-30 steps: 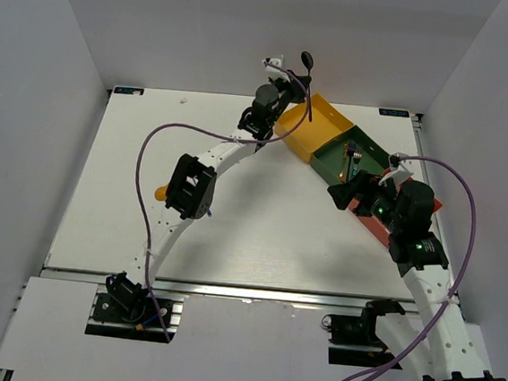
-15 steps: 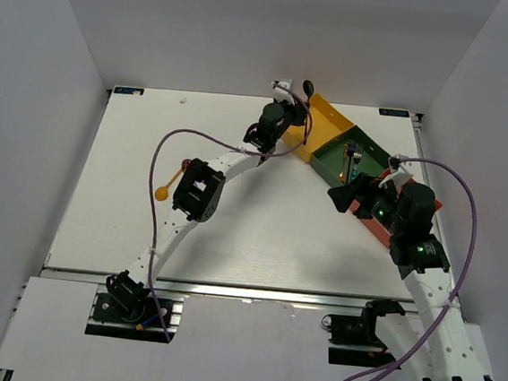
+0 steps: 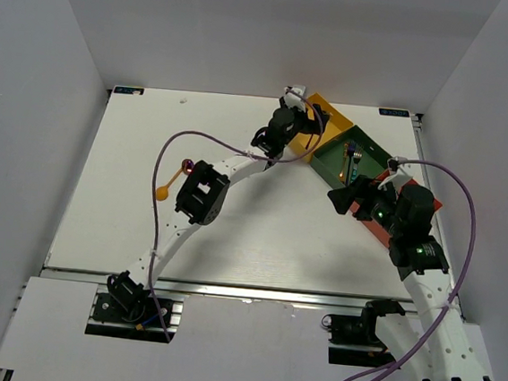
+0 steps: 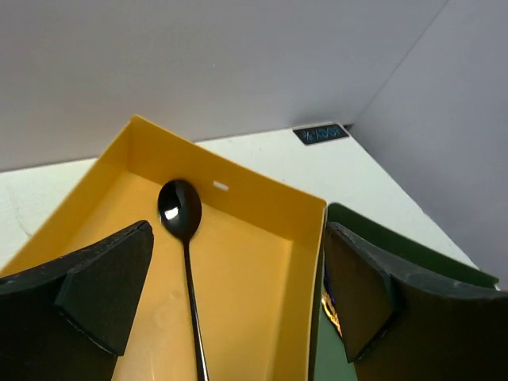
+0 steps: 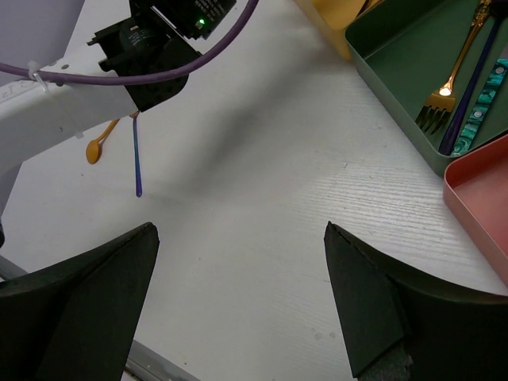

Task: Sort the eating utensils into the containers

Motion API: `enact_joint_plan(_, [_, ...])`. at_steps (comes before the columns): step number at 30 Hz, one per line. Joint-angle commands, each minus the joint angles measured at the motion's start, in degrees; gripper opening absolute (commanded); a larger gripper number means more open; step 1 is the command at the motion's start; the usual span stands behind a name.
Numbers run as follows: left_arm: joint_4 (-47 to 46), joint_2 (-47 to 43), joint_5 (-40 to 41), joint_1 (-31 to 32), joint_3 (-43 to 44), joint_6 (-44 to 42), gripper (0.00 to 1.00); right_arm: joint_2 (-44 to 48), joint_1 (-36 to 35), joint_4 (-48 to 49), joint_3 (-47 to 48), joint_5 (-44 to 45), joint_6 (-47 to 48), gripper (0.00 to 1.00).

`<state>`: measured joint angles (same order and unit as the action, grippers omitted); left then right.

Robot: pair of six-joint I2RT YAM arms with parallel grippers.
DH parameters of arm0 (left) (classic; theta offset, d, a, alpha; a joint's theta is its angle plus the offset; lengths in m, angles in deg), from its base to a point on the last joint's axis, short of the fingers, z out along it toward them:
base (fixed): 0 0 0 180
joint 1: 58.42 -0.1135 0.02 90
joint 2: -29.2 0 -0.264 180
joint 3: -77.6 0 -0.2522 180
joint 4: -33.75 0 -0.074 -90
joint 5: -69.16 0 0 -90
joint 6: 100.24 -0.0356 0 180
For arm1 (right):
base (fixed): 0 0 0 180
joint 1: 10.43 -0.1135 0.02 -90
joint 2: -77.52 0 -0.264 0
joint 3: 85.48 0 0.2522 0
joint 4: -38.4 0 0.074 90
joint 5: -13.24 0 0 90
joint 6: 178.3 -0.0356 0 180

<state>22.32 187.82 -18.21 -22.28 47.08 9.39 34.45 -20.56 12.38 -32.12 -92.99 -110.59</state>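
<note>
A dark spoon (image 4: 181,210) lies loose in the yellow tray (image 4: 254,262), bowl toward the far wall. My left gripper (image 4: 238,254) hangs open just above it, one finger on each side, touching nothing. In the top view that gripper (image 3: 304,114) is over the yellow tray (image 3: 331,121). The green tray (image 5: 389,55) holds a gold fork (image 5: 444,87), a purple utensil (image 5: 470,83) and a teal patterned one (image 5: 488,95). My right gripper (image 5: 240,230) stands open and empty over bare table, beside the red-orange tray (image 5: 484,198). An orange spoon (image 3: 162,191) lies at the left.
The three trays sit edge to edge at the back right, with the green tray (image 3: 357,163) in the middle. A thin blue-purple utensil (image 5: 136,163) lies next to the orange spoon (image 5: 97,147), partly under the left arm (image 3: 204,190). Walls close in on three sides.
The left gripper swung right and down over the yellow tray with the dark spoon, then opened and let it drop in. The right arm has not moved.
</note>
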Motion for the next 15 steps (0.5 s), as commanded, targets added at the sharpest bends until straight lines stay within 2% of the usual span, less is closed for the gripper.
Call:
enact_joint_plan(1, [2.24,-10.34,1.85,0.42,-2.38,-1.27,0.98,0.53,0.11,1.96,-0.74,0.15,0.84,0.89])
enact_joint_plan(4, [6.89,-19.10,8.85,0.42,-6.78,-0.48,0.98,-0.08,0.11,3.55,-1.80,-0.47,1.10,0.89])
enact_joint_plan(9, [33.93,-32.48,31.42,0.42,-13.45,7.06,0.98,-2.19,0.11,4.96,-2.85,-1.17,0.58,0.89])
enact_joint_plan(10, [44.16,-35.98,40.26,0.34,-15.29,11.52,0.98,-2.54,0.11,4.69,-3.03,-1.26,0.57,0.89])
enact_joint_plan(12, [52.40,-39.26,46.73,0.33,-18.19,14.62,0.98,-3.60,0.11,3.64,-2.94,-0.56,0.40,0.89])
enact_joint_plan(13, [60.18,-40.66,51.37,0.16,-21.43,20.03,0.98,-3.86,0.11,3.12,-2.68,-0.12,0.31,0.89])
enact_joint_plan(15, [65.60,-44.27,51.25,-0.37,-25.14,24.64,0.98,-4.82,0.11,1.80,-2.50,1.28,0.75,0.89])
